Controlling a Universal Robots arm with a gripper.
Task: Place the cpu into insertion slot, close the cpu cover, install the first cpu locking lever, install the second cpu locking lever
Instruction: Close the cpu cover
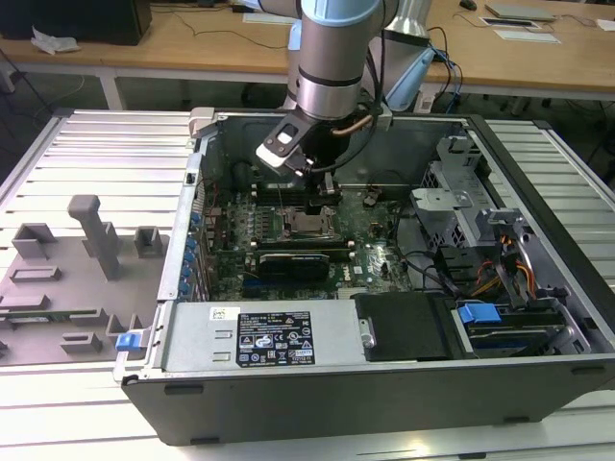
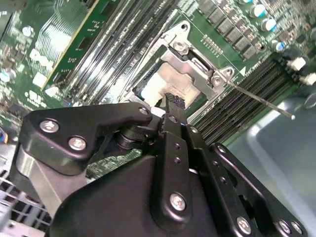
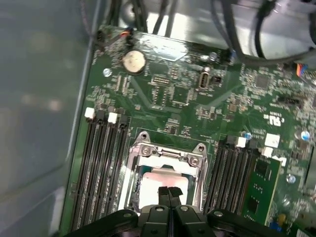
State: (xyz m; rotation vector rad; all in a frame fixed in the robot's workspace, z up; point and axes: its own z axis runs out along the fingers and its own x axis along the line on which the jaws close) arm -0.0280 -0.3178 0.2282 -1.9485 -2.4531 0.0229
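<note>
**Hovering dead over the socket, fingertips together**

The arm's black, two-fingered hand point(image 3: 169, 191) points straight down at the green motherboard point(image 3: 187, 94). The board sits inside the open grey steel computer case point(image 1: 192, 346), which stands on the slatted aluminium bench point(image 1: 106, 144). The two fingertips are pressed together with nothing visible between them, so the hand is clenched and carries nothing.

The small, flat, square cpu point(image 3: 160, 178) with its pale metal top lies directly beneath those fingertips. It is seated in the dark-framed square insertion slot point(image 3: 140, 174). In the first wrist view the tips overlap one edge of the chip, but I cannot tell whether they touch it or hang just above. The thin silver, windowed cpu cover point(image 3: 170, 149) appears to lie down around the chip, its frame bordering the pale top on the sides that show.

There is no sideways offset to speak of, and the line from hand to chip runs straight down. The seam between the fingers runs parallel to the long black memory slots point(image 3: 101, 163) flanking the socket.

In the second wrist view a thin bare-metal rod juts from one corner of the socket frame. I take it for a locking lever point(image 2: 261, 101). Its long axis crosses over the memory slots toward the case floor, and its free end is well apart from the fingertips, off to one side. It looks unlatched.
</note>
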